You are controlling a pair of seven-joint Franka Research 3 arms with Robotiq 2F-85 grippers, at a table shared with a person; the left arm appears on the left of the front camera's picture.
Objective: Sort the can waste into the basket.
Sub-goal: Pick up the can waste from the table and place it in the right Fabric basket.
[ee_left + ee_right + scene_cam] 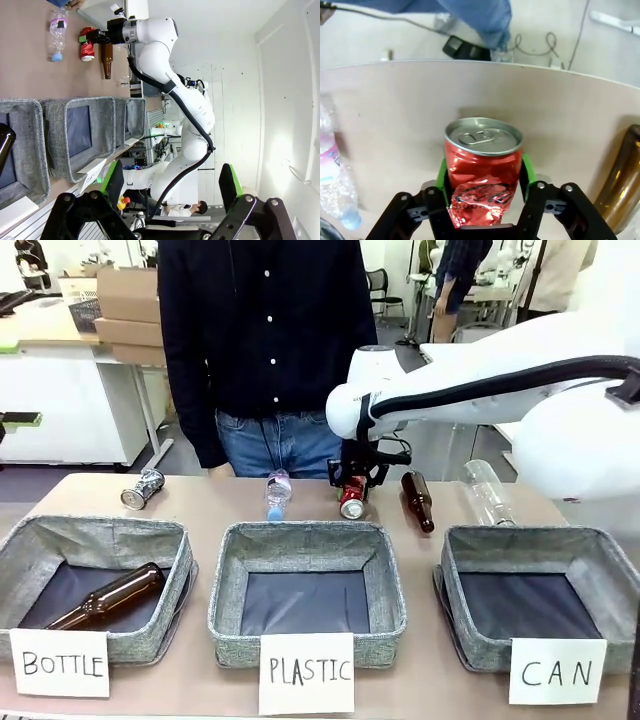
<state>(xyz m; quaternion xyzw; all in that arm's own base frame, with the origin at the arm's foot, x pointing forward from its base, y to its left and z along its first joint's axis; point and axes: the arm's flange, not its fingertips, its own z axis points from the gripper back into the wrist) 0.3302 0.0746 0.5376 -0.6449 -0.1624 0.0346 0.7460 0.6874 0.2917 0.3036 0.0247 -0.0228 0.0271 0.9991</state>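
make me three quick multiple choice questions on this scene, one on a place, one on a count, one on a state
1. Which bin holds a brown bottle?
A the BOTTLE bin
B the PLASTIC bin
C the CAN bin

2. How many drink cans show in the front view?
A one
B two
C four

3. What is the right gripper doing?
A standing open
B shut on the red can
C shut on a clear bottle

Answers:
1 A, the bottle lies on that bin's dark lining.
2 B, there is the red can and a dark can at the left.
3 B, its green pads press both sides of the can.
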